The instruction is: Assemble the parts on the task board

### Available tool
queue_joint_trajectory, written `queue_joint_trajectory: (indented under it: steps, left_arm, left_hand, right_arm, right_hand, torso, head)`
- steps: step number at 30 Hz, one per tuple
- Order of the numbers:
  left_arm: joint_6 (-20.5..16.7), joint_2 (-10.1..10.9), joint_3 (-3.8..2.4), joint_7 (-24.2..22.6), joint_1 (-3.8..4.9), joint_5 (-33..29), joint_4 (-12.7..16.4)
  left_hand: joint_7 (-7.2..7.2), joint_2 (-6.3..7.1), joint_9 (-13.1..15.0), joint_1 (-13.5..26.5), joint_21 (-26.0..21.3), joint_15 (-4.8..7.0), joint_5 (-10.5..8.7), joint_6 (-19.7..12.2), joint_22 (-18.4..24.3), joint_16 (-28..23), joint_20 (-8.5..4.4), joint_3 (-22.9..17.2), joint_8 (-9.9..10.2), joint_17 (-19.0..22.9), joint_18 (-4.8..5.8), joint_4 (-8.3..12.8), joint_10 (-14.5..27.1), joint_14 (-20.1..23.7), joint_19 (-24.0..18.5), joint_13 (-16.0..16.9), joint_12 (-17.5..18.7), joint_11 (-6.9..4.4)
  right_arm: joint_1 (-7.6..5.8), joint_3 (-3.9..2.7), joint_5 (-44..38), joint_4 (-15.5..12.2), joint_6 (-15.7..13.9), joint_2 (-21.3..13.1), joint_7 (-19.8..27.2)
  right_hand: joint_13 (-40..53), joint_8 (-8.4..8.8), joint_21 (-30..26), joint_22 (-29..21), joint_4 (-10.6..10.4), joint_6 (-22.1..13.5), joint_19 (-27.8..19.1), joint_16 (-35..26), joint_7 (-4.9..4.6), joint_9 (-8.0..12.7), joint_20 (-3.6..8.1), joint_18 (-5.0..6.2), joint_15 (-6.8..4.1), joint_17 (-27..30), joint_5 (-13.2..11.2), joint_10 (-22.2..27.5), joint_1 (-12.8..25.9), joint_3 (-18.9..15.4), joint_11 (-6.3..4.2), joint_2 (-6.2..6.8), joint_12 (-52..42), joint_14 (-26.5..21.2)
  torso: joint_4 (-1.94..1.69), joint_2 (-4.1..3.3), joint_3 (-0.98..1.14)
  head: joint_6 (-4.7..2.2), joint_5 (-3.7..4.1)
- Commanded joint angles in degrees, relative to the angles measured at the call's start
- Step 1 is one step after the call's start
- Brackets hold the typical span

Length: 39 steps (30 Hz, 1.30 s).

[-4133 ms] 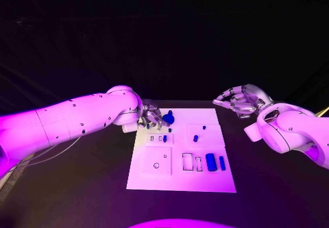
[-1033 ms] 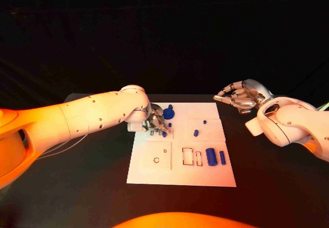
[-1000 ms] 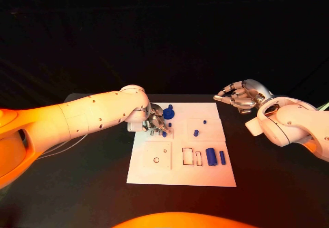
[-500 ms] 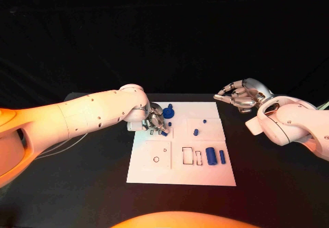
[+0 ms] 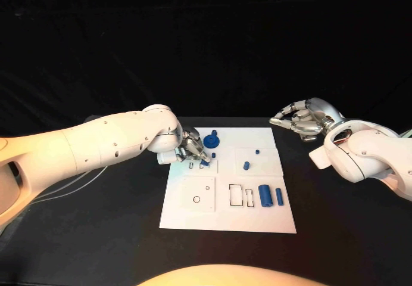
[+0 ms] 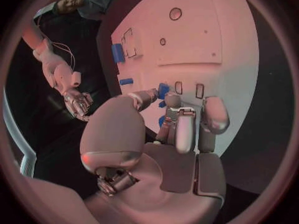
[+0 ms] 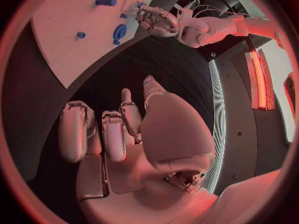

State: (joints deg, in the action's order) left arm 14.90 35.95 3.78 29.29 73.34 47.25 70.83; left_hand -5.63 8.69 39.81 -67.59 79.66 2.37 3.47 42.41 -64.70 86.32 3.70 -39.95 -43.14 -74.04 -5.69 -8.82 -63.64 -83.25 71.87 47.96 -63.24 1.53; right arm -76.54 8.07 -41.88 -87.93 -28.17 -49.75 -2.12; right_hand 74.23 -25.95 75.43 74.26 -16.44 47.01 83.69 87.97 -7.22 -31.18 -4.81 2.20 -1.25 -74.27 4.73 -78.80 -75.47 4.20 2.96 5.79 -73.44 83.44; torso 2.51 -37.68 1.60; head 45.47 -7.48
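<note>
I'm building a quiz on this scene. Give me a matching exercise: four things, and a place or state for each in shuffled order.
Things:
1. left hand
2. right hand
3. task board
4. two blue cylinders

Places or states:
A. flat on the black table's middle
B. raised beyond the board's far right corner, holding nothing
C. side by side on the board's near right part
D. fingers down at the board's far left part

Pairs: 1-D, 2-B, 3-A, 4-C

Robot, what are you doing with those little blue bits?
The robot is putting small blue parts into a white task board on a black table. Its left hand is down at the board's far left part, fingertips on a small blue piece beside the narrow slots. Its right hand hovers off the board's far right corner, holding nothing. Two blue cylinders lie near the board's right edge.
</note>
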Motion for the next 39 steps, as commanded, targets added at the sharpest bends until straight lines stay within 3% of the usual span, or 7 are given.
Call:
queue_joint_trajectory:
  steps: [1,9,22,39]
  left_arm:
    - [-0.9,0.4,-0.05,0.1,0.02,-0.6,0.8]
    - [-2.5,1.1,0.16,0.4,0.01,2.5,1.9]
    - [-6.0,1.0,0.64,0.6,-0.21,8.8,2.6]
    - [-3.1,0.2,1.34,1.0,-0.52,10.8,2.7]
  left_hand:
    - [1.56,-0.63,6.6,-0.2,1.4,0.61,2.2,3.0,-1.8,1.4,-0.13,-9.7,-4.2,-11.7,0.79,3.2,-4.1,-4.8,2.9,1.4,-1.5,-1.46]
    - [2.27,-0.29,7.3,2.3,2.3,1.21,2.44,4.7,-3.9,2.6,-0.67,-11.5,-4.6,-13.9,1.2,4.7,-6.6,-5.9,4.4,3.5,-3.0,-2.13]
    - [3.52,-0.71,7.9,5.0,3.1,2.21,2.4,7.7,-6.1,3.7,-1.63,-12.1,-4.8,-16.0,1.66,5.5,-10.1,-6.8,6.3,6.1,-4.6,-3.27]
    - [4.12,-1.23,8.2,6.2,3.2,2.62,2.28,9.4,-6.5,3.7,-2.06,-11.9,-4.9,-16.0,1.77,5.6,-11.7,-6.8,6.7,7.6,-5.5,-3.78]
  right_arm:
    - [0.01,-0.01,-0.1,0.0,0.2,-0.1,0.1]
    - [0.01,0.01,-0.1,0.0,0.1,-0.2,0.2]
    - [0.01,0.01,-0.1,0.0,0.1,-0.2,0.4]
    - [0.01,0.01,-0.1,-0.1,0.1,-0.3,0.4]
  right_hand:
    - [3.2,-1.08,-0.7,6.8,0.0,-0.5,0.2,-0.9,0.08,-0.8,0.3,1.14,-0.24,-10.9,-0.5,0.3,0.8,-2.2,-0.38,-0.85,0.3,5.3]
    - [3.2,-1.08,-0.7,6.8,0.0,-0.5,0.2,-0.9,0.08,-0.8,0.3,1.14,-0.24,-10.9,-0.5,0.3,0.8,-2.2,-0.38,-0.85,0.3,5.3]
    - [3.1,-1.12,-0.9,6.7,0.0,-0.5,0.2,-1.0,0.07,-0.9,0.3,1.17,-0.24,-10.8,-0.5,0.4,0.8,-2.2,-0.37,-0.87,0.4,5.3]
    - [3.2,-1.15,-0.8,6.7,0.0,-0.6,0.2,-1.0,0.07,-1.0,0.29,1.16,-0.23,-10.8,-0.5,0.4,0.8,-2.3,-0.37,-0.87,0.3,5.3]
  torso:
    - [0.02,-0.07,0.01]
    - [0.02,-0.06,0.06]
    - [0.17,-0.12,-0.06]
    - [0.16,-0.13,-0.09]
  head:
    - [0.0,-0.1]
    - [0.22,-0.39]
    - [0.36,-0.78]
    - [0.8,-0.78]
